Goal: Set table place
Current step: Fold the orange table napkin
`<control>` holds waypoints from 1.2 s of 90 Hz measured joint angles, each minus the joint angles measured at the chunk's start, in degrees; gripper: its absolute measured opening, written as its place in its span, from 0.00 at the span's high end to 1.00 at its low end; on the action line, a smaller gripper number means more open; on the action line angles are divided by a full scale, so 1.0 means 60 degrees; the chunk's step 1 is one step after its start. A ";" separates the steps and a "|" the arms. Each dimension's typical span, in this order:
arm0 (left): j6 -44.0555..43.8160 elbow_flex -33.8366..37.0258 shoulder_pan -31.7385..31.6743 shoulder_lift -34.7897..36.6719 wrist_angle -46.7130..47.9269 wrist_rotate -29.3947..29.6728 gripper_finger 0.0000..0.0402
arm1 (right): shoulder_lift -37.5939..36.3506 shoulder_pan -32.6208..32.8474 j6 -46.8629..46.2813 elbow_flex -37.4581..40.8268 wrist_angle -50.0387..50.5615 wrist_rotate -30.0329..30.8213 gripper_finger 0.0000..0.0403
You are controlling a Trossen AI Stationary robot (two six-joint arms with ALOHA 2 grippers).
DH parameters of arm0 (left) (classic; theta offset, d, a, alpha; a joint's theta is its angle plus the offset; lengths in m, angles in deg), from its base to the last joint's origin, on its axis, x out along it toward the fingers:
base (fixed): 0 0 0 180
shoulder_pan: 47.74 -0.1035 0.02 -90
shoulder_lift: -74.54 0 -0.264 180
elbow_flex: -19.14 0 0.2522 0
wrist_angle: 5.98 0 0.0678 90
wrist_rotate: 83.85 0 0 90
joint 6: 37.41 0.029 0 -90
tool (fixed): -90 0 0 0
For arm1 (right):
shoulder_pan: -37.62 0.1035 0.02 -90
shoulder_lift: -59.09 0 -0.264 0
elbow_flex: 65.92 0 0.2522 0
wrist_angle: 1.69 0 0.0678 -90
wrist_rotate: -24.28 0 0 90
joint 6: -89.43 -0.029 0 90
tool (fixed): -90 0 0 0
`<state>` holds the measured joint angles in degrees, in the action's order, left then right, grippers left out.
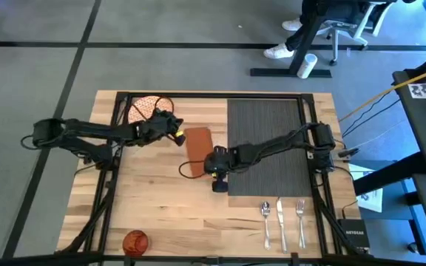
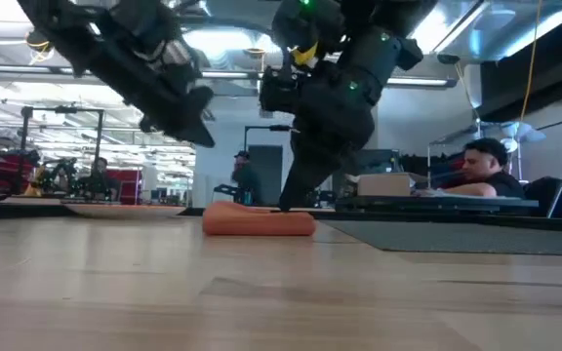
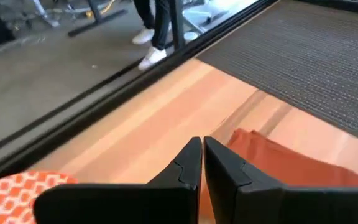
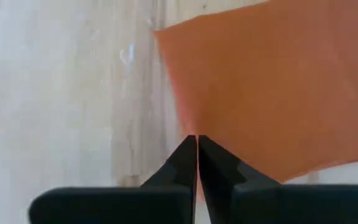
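A long orange-brown napkin (image 1: 198, 150) lies on the bare wood of the table (image 1: 154, 199), left of the dark ribbed placemat (image 1: 266, 131). My right gripper (image 1: 214, 164) stands at the napkin's near right edge, fingers shut and pointing down onto it. My left gripper (image 1: 177, 134) is shut, with nothing between its fingers. It hangs above the wood by the napkin's far left corner, between the napkin and the orange-patterned plate (image 1: 149, 109). The spoon (image 1: 265, 220), knife (image 1: 280, 220) and fork (image 1: 300, 220) lie side by side at the near right. A small orange cup (image 1: 135, 241) stands at the near left. My right gripper meets the napkin's side edge (image 4: 188, 127) with its shut fingertips, coming from above and pointing down. Whether cloth is pinched between the tips or only pressed on, I cannot tell. The napkin (image 2: 258, 221) lies on the table under the fingers (image 2: 289, 195).
The placemat is bare, with my right arm (image 1: 272, 144) reaching across it. Black rails (image 1: 198, 94) run along the table's edges. People sit in the room beyond the far edge (image 2: 486, 166). Open wood lies between the cup and the cutlery.
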<state>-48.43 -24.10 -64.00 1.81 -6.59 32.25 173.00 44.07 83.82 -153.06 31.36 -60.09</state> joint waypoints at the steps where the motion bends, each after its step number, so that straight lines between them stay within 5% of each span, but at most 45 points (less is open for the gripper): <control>1: 0.0007 0.0000 -0.0046 -0.0065 -0.0085 -0.0080 1.00 | 0.0022 0.0017 0.0007 -0.0002 -0.0019 0.0083 1.00; 44: 0.0048 -0.0018 -0.1121 -0.3148 -0.2904 -0.3005 1.00 | 0.0381 0.0061 -0.0095 -0.0003 -0.0148 0.0638 1.00; 108: 0.0089 -0.0415 -0.1384 -0.4868 -0.3555 -0.3328 1.00 | 0.0458 0.0389 -0.0794 -0.0006 -0.0436 -0.0307 1.00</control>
<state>-47.89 -26.59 -72.31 -27.40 -27.92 12.28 175.75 46.40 79.05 -153.09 28.74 -61.93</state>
